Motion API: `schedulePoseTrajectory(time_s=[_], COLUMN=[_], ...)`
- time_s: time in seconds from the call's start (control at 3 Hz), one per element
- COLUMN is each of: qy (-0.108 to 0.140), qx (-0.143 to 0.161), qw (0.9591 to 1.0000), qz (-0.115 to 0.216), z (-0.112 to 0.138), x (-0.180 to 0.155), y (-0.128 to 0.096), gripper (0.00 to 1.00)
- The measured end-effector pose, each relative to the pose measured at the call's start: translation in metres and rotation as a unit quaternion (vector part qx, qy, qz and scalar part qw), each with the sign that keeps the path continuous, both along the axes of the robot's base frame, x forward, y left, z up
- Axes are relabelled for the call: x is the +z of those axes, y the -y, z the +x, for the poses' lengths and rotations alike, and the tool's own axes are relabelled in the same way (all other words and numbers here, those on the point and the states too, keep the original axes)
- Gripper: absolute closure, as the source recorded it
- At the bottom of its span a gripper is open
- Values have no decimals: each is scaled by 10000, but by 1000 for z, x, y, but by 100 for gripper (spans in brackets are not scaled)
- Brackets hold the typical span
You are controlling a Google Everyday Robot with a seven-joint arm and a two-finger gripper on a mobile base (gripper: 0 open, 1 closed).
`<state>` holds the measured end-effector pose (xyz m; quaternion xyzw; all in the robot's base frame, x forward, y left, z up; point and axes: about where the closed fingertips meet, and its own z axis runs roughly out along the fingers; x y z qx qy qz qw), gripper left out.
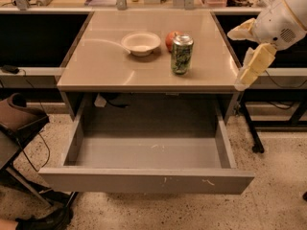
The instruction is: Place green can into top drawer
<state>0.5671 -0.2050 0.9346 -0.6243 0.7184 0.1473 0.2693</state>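
The green can (182, 54) stands upright on the tan table top (105, 61), right of centre and near the front edge. The top drawer (144, 178) is pulled wide open below the table, and its grey inside holds nothing. My gripper (250, 67) hangs from the white arm (283, 20) just off the table's right edge. It is well above the table top, to the right of the can and apart from it, and it holds nothing.
A white bowl (141, 43) sits left of the can and a red apple (170, 40) sits just behind it. A dark chair (19, 123) stands at the left of the drawer. A black table leg (249, 128) stands at the right. Cluttered benches run behind.
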Motion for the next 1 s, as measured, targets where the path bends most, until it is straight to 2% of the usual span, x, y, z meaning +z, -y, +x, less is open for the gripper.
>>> schedulePoseTrajectory(time_s=[0.33,0.67,1.0], qy=[5,135,281], qx=[19,-128,-247], qw=[9999,9994,9956], qz=[136,303,863], z=[7,22,60], x=[-2,-4,-1], y=[-3,-6,-24], gripper=[0,0,0])
